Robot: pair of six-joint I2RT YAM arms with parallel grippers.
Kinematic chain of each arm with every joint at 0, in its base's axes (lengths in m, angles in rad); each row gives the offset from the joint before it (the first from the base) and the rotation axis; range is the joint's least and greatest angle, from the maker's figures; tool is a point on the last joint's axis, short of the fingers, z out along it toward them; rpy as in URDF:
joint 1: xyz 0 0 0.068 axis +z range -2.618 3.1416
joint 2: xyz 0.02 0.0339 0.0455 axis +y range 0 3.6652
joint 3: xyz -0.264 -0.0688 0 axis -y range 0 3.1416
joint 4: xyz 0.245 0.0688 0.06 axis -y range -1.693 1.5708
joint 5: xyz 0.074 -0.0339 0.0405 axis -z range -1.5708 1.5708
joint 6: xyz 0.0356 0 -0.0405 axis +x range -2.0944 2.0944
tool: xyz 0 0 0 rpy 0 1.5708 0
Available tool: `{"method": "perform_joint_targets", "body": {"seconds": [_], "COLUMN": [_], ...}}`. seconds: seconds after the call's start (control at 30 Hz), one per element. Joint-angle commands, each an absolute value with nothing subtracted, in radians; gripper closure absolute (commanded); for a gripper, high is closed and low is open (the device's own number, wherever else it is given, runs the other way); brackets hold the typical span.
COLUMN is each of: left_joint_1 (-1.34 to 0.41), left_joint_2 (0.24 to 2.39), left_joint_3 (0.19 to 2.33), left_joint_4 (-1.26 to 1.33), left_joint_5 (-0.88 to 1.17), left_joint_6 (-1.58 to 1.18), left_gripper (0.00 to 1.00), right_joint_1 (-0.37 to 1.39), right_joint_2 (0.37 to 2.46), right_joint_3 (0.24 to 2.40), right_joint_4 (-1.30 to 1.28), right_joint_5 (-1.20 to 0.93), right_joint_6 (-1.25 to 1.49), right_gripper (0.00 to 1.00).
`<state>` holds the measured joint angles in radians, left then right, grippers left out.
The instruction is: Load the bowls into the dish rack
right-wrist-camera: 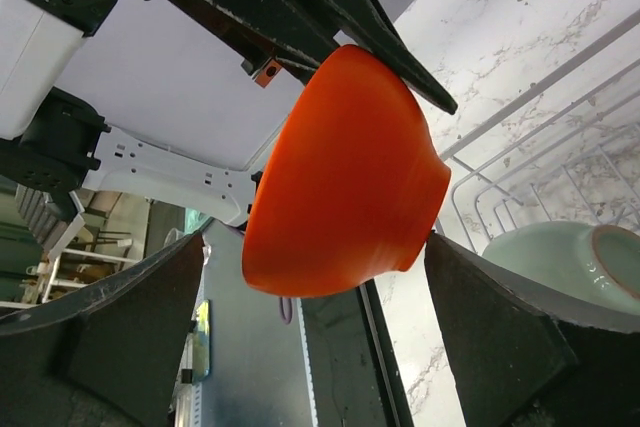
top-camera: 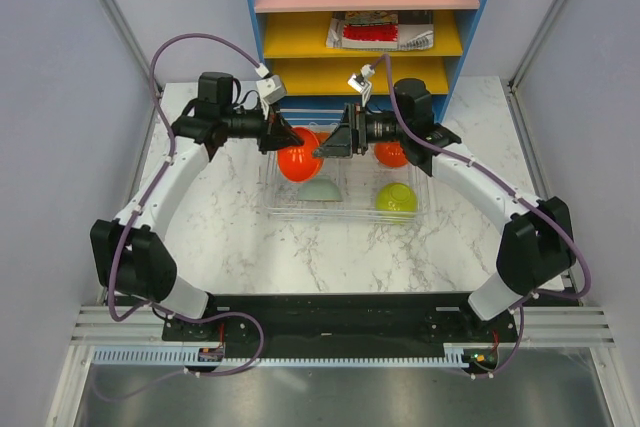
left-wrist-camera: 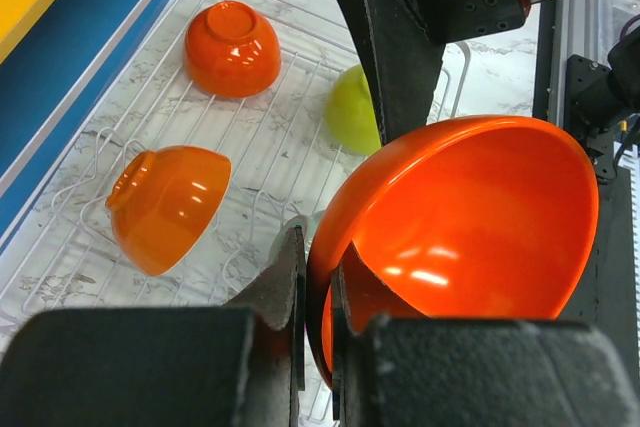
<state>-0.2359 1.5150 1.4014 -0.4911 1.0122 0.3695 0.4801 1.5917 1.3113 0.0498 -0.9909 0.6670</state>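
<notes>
My left gripper [top-camera: 286, 137] is shut on the rim of a red-orange bowl [top-camera: 299, 163] and holds it on edge above the left end of the white wire dish rack [top-camera: 355, 205]. In the left wrist view, the gripper [left-wrist-camera: 315, 247] pinches the bowl [left-wrist-camera: 460, 227]. My right gripper [top-camera: 326, 147] is open. In the right wrist view its fingers [right-wrist-camera: 110, 337] stand wide on either side of the bowl's outside [right-wrist-camera: 345, 177]. In the rack lie a mint bowl [top-camera: 318, 190], a lime bowl [top-camera: 397, 198] and an orange bowl [top-camera: 390, 154].
The blue shelf unit [top-camera: 365, 27] with pink and yellow shelves stands right behind the rack. In the left wrist view two orange bowls [left-wrist-camera: 232, 47] [left-wrist-camera: 165, 205] and the lime bowl [left-wrist-camera: 350, 112] rest on the rack wires [left-wrist-camera: 270, 137]. The mint bowl [right-wrist-camera: 560, 257] lies under my right gripper.
</notes>
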Motion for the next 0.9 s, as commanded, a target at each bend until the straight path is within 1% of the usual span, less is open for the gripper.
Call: {"method": "perform_joint_targets", "body": {"seconds": [0.0,0.17,0.27,0.47,0.53,0.63,0.67,0.7,0.77,0.87], "left_joint_1": [-0.268,-0.31,-0.31,-0.31,-0.31,-0.31,-0.31,-0.31,-0.311,-0.31], "left_joint_2": [1.471,1.417,1.407,1.411,1.413,1.414,1.413,1.416,1.417,1.422], "left_joint_3": [1.425,1.362,1.358,1.361,1.362,1.359,1.359,1.359,1.361,1.364], "left_joint_4": [-0.428,-0.342,-0.324,-0.316,-0.314,-0.316,-0.318,-0.316,-0.321,-0.33], "left_joint_5": [0.962,0.868,0.853,0.831,0.831,0.83,0.828,0.83,0.836,0.845], "left_joint_6": [0.34,0.341,0.336,0.336,0.336,0.336,0.336,0.337,0.341,0.345], "left_gripper": [0.98,0.98,0.98,0.98,0.98,0.98,0.98,0.98,0.98,0.98], "right_joint_1": [0.477,0.477,0.477,0.472,0.466,0.459,0.456,0.456,0.451,0.446], "right_joint_2": [1.608,1.628,1.632,1.615,1.608,1.608,1.606,1.606,1.606,1.606], "right_joint_3": [1.301,1.281,1.275,1.252,1.238,1.232,1.233,1.233,1.238,1.241], "right_joint_4": [0.158,0.219,0.233,0.291,0.324,0.344,0.351,0.35,0.35,0.351], "right_joint_5": [-1.022,-1.029,-1.038,-1.074,-1.091,-1.126,-1.132,-1.137,-1.158,-1.178], "right_joint_6": [0.729,0.784,0.799,0.825,0.842,0.848,0.844,0.841,0.828,0.815], "right_gripper": [0.02,0.02,0.04,0.15,0.16,0.12,0.08,0.07,0.05,0.04]}}
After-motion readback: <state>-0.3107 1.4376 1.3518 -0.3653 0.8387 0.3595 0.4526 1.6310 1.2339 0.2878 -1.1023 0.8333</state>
